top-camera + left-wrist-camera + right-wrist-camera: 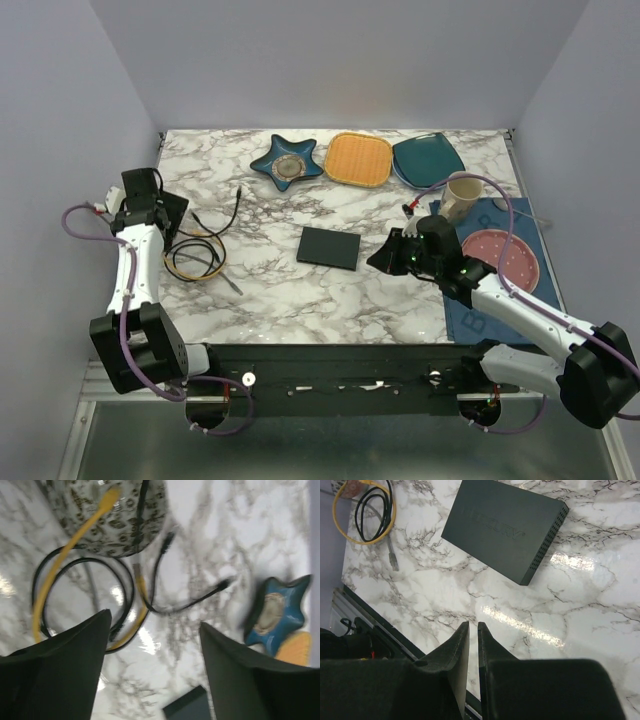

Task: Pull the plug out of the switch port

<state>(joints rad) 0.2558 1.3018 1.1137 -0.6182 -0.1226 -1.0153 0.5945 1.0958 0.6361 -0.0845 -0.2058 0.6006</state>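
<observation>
One switch (329, 247) lies flat at mid-table (300, 300), apart from both arms.
Behind it we see one star dish (287, 163) holding a round disc; the one mug (462, 197) hides its inside. The switch's long axis runs left-right, slightly skewed; its socket edge we cannot tell. One orange plate (359, 159), one teal plate (428, 158), one pink plate (500, 257). The left pincer (155, 619) stands wide open, the right pincer (473, 625) nearly closed on nothing.

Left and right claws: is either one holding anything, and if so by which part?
Nothing is held. The left claw stands open above the loose cables; the right claw is nearly shut on empty air near the switch.
</observation>
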